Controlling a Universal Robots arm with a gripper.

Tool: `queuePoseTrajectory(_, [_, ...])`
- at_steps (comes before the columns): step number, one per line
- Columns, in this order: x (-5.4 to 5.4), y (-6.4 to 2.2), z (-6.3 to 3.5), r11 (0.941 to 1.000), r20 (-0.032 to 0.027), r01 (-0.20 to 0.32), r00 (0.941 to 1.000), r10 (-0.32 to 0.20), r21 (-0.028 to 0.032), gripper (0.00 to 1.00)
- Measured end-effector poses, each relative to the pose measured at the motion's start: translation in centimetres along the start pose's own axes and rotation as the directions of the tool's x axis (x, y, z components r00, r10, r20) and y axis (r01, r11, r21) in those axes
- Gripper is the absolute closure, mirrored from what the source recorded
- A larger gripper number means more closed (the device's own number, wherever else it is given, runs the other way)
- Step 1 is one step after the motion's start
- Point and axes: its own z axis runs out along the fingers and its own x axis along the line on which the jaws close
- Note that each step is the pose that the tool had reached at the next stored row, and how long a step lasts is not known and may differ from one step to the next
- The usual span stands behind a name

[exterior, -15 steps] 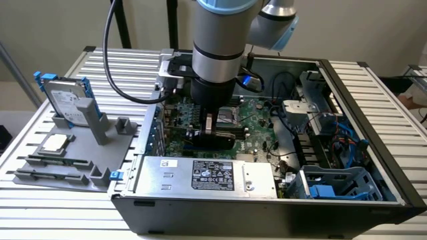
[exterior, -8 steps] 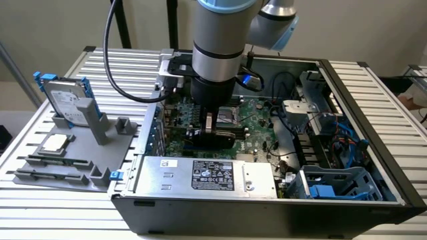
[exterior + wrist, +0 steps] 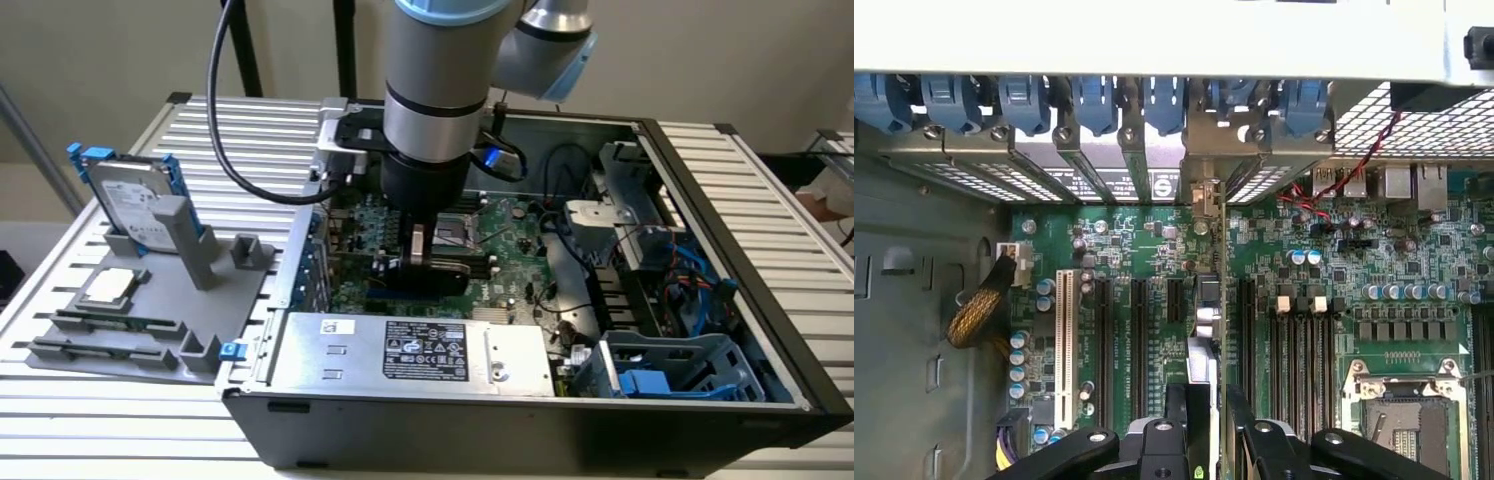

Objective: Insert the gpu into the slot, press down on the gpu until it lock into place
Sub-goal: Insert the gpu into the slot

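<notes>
The gpu [image 3: 1206,322] shows edge-on as a thin black card standing upright on the green motherboard [image 3: 1144,250]. Its metal bracket [image 3: 1204,200] meets the case's rear wall. My gripper [image 3: 1211,405] hangs straight above the card, closed on it, with one black finger [image 3: 1182,410] on each side of its top edge. In the exterior view my gripper [image 3: 424,268] reaches down into the open computer case [image 3: 534,420], low over the board. The card hides the slot beneath it; only a sliver of blue [image 3: 391,298] shows under the gripper.
A silver power-supply box [image 3: 414,350] fills the case's front. Black memory slots [image 3: 1304,345] and the processor socket [image 3: 1399,420] lie beside the card. A white connector [image 3: 1064,350] stands on its other side. A grey fixture [image 3: 134,300] with a hard drive sits outside the case.
</notes>
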Motion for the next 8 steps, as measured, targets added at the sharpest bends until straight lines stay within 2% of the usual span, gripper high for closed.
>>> queuePoseTrajectory(2, [0.00, 0.04, 0.00, 1.0000, 0.0020, 0.002, 1.0000, -0.002, 0.0026, 0.74])
queuePoseTrajectory(6, [-0.01, 0.08, 0.08, 0.9999, 0.0032, 0.007, 1.0000, -0.007, 0.0124, 0.74])
queuePoseTrajectory(8, [0.00, 0.16, 0.10, 0.9999, 0.0030, 0.009, 1.0000, -0.009, 0.0128, 0.74])
